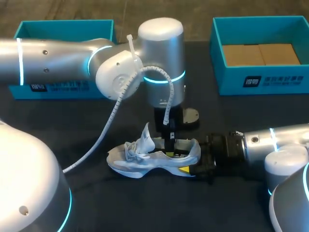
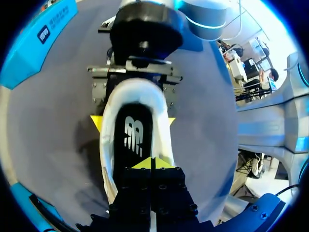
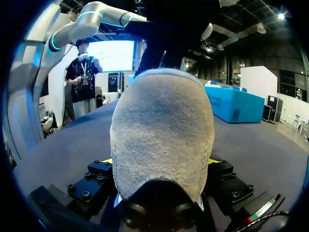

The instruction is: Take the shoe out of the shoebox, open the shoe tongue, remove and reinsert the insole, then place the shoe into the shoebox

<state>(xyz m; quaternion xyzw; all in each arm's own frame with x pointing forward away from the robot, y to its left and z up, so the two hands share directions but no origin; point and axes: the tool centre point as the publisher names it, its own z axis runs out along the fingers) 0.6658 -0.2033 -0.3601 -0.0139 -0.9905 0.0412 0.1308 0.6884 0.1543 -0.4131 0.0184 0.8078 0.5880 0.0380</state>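
Head view: a dark table [image 1: 145, 208] with two teal boxes at its far side and one shoe lying nearer the robot, about midway between them.
Left box [image 1: 63, 29]: far left corner. The left arm crosses in front of it, so only a strip of teal inner wall shows, and I cannot tell what it holds.
Right box [image 1: 270, 79]: far right corner, open at the top. Flat brown cardboard [image 1: 260, 54] covers its floor, with a seam down the middle.
Shoe [image 1: 140, 164]: one, white and grey, on the table outside both boxes. It rests on its sole with the toe toward the left and the heel toward the right arm.
Tongue [image 1: 145, 137]: pulled up and standing above the laces, which leaves the opening bare.
Insole [image 2: 135, 135]: one, dark with a pale logo, lying inside the shoe.
Left gripper [image 2: 152, 162]: comes straight down into the shoe's opening with its two yellow tips pressed together and no gap between them. The tips are over the insole, but I cannot tell whether they pinch it.
Right gripper [image 3: 159, 162]: comes in low from the right. Its fingers stand wide apart and touch the heel [image 3: 161, 130] from both sides, so it holds the shoe.
Count: two boxes, one shoe, one insole, two grippers.
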